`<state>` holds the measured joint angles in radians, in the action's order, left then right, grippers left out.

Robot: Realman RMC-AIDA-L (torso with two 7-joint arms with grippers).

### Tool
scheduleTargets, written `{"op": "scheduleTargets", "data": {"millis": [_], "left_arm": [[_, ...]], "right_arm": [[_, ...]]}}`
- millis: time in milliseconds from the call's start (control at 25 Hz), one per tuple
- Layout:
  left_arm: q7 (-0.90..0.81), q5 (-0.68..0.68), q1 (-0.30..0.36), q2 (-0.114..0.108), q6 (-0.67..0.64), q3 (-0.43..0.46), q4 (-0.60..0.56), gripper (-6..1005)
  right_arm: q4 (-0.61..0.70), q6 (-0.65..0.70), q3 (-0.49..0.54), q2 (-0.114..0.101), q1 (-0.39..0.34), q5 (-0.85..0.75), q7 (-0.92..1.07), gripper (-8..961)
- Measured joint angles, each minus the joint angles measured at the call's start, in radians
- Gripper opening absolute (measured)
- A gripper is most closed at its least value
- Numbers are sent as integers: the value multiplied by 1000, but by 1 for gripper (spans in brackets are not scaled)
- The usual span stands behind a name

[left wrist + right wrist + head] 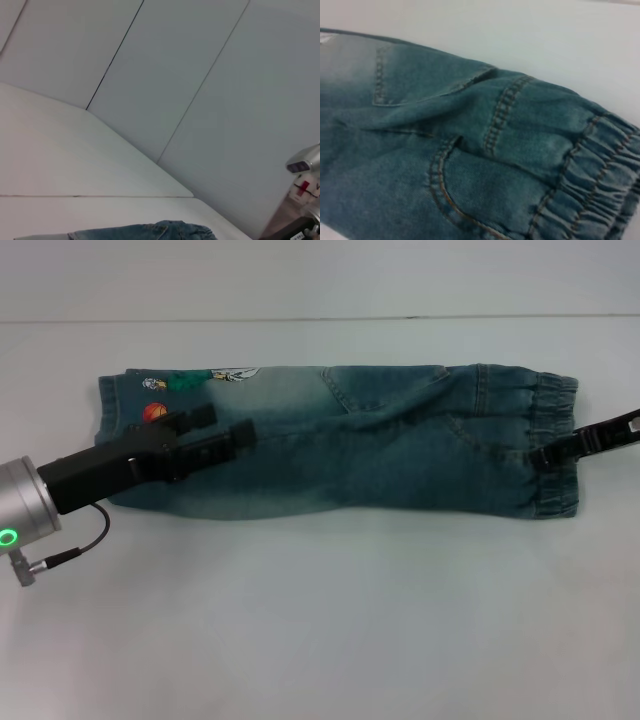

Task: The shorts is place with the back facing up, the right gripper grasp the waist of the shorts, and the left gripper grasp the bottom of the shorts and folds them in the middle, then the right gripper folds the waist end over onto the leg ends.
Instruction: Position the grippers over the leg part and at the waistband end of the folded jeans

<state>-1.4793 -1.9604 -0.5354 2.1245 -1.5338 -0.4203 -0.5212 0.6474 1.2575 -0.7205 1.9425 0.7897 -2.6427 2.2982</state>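
Observation:
The blue-green denim shorts (400,450) lie flat on the table, doubled lengthwise into a long band. The gathered waist (555,445) is at the right end and the leg hems (108,410), with cartoon patches (215,377) and an orange basketball (155,412), at the left. My left gripper (222,428) hovers over the leg part with its fingers apart, holding nothing. The tip of my slim black right gripper (545,453) sits at the waist's edge. The right wrist view shows the waist (590,185) and a back pocket (470,195) up close. A strip of the shorts (150,232) shows in the left wrist view.
The white table (320,620) spreads out in front of the shorts and on both sides. Its far edge meets another white tabletop (320,318) just behind them. A silver piece of equipment (305,162) shows at the edge of the left wrist view.

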Motion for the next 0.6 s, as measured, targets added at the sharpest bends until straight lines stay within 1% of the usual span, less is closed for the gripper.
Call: {"op": "scheduleTargets", "data": {"millis": [320, 600], "left_arm": [[1, 0, -2, 0, 2, 0, 0, 934], [4, 0, 0, 0, 10, 0, 1, 933]], "right_arm": [[6, 27, -1, -2, 0, 25, -2, 790], [0, 0, 4, -3, -4, 25, -2, 767]]}}
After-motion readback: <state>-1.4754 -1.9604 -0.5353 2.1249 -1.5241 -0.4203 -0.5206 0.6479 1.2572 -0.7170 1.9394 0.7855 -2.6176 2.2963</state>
